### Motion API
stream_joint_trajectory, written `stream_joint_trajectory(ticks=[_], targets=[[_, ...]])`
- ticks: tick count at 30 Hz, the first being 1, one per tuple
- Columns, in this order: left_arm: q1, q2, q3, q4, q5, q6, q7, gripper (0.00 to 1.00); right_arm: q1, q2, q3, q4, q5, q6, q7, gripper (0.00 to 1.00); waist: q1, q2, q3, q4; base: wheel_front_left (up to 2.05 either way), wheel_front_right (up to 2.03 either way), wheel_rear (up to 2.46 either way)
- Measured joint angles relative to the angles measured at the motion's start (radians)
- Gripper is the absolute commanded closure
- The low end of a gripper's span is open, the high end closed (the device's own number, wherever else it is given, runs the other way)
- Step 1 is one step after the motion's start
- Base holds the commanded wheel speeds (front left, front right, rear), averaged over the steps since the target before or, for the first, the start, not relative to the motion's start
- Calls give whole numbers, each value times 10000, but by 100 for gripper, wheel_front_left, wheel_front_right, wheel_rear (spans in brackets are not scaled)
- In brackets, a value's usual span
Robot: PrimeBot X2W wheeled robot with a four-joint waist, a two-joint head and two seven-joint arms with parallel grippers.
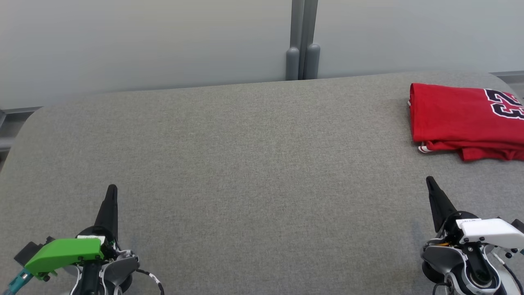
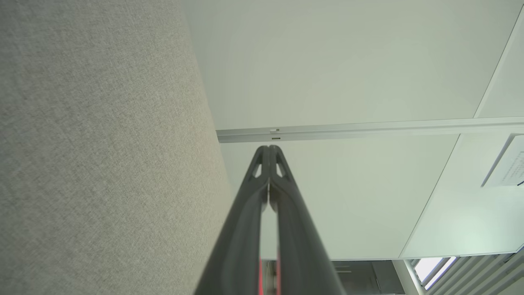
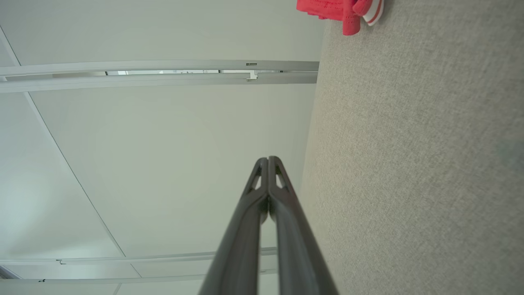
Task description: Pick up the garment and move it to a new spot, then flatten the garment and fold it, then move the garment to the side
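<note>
Garment: red jersey (image 1: 454, 116), folded into a flat block, lying on the grey padded table (image 1: 254, 164) at its far right corner. Its right part runs past the picture edge.
Print: dark numerals edged in white on the top face, toward the table's right edge. Striped red-and-white trim pokes out at the block's front left corner.
Right gripper (image 1: 430, 180): over the table's front right part, fingers pressed together to one point, nothing between them.
Jersey vs right gripper: the jersey lies farther back on the table than the fingertip and is not touching it, with a strip of bare table cloth between them.
Left gripper (image 1: 111, 189): over the table's front left part, fingers likewise closed tight and empty, well apart from the jersey across the table's width.
Head view: most of the tabletop, both grippers, the numerals, and a pale wall (image 1: 143, 41) with a grey post (image 1: 303, 41) behind the table's far edge.
Right wrist view: closed tips (image 3: 268, 159) beside the table surface. A scrap of the jersey with its striped trim (image 3: 370, 12) lies at the table's edge.
Left wrist view: closed tips (image 2: 269, 148) beside bare table cloth, pale wall panels beyond, and a paper notice (image 2: 507, 164) whose print is too small to read.
</note>
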Motion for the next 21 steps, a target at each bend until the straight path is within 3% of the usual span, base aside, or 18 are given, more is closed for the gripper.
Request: stream_joint_trajectory(ticks=[21], targets=[[-38, -15, 25, -21, -261, -2, 73, 100, -45, -6, 15, 4, 261, -2, 58, 100, 0, 0, -1, -12, 0, 0, 0]])
